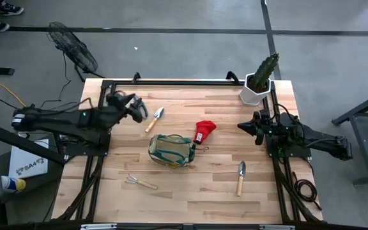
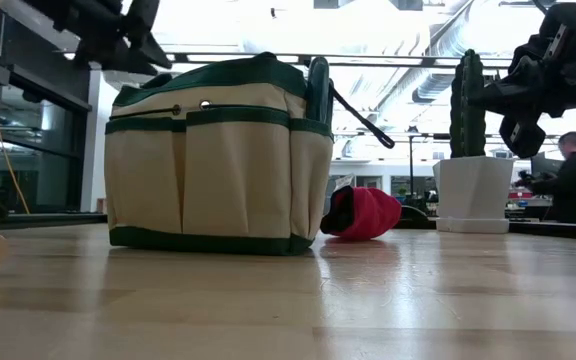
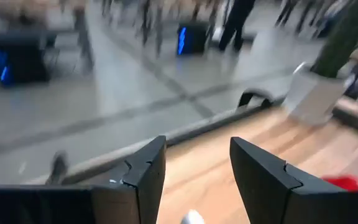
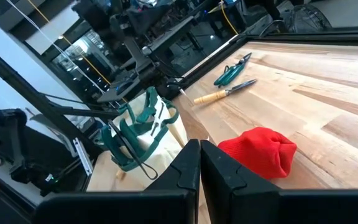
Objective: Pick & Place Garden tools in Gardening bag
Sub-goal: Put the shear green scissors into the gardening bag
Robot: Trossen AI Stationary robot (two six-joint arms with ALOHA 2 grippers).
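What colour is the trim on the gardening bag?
Dark green, on the tan fabric of the gardening bag. The low view shows it best.

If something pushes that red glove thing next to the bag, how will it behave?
The red glove piece looks soft and slumped, so it would probably crumple or slide, not roll. Lying low on the table, it seems unlikely to tip. Probably light.

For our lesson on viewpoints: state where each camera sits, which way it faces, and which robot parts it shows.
High: overhead, facing down on the table; both arms.
Low: table height, facing the gardening bag; arms overhead.
Left wrist: on the left arm, looking past the open left gripper across the table edge.
Right wrist: past the shut right gripper.
Shared: the red glove.
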